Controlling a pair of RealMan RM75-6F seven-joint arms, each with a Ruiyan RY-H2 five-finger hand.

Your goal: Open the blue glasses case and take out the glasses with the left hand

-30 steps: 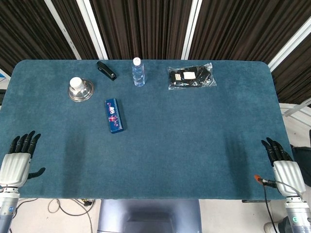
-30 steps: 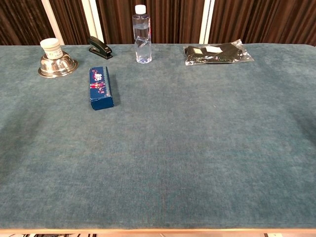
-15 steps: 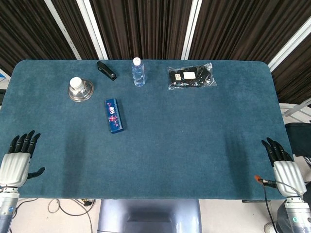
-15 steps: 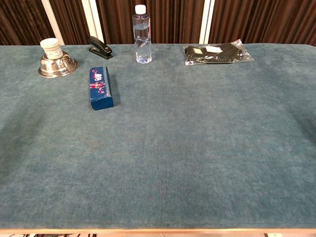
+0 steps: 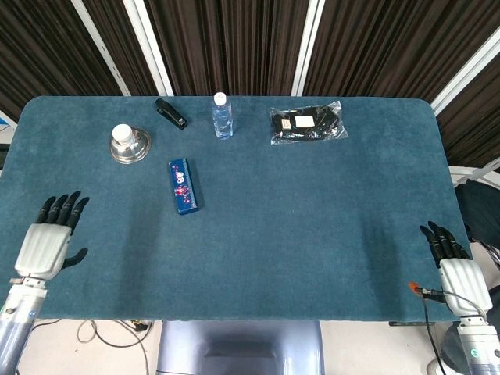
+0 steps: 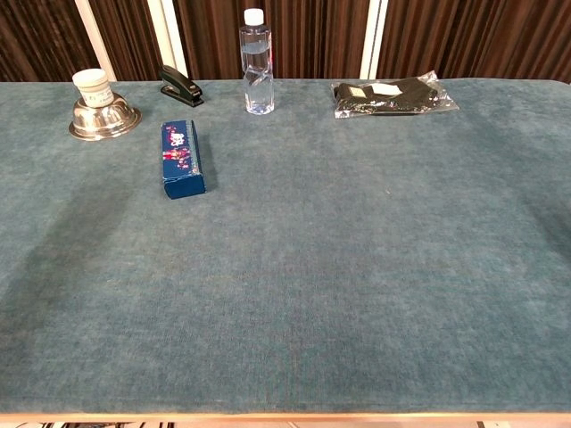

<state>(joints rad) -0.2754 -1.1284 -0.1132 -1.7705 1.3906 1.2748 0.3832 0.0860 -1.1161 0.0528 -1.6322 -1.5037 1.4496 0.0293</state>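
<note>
I have the left hand (image 5: 53, 238) over the near left part of the table (image 5: 312, 234), released, fingers stretched forward and a little apart, holding nothing. The right hand (image 5: 453, 262) sits at the near right corner, likewise released and empty. Neither hand shows in the chest view.

The blue glasses case (image 5: 182, 185) lies closed on the cloth, left of centre, well apart from my left hand and ahead of it to the right. Its long side runs roughly away from me.

As I judge it, the step in hand is the reach. I would bring the left hand forward and right, come down over the case from above, and settle the fingers along one long edge with the thumb on the other. I cannot tell from here which side carries the hinge, so I would check that seam before prying. The case looks light and may slide on the cloth.

As for writing: the lid has a pink and white printed pattern, too small to read. The plastic-wrapped dark item (image 5: 307, 123) at the far side bears white labels, also unreadable. The water bottle (image 5: 223, 116) shows no legible brand
</note>
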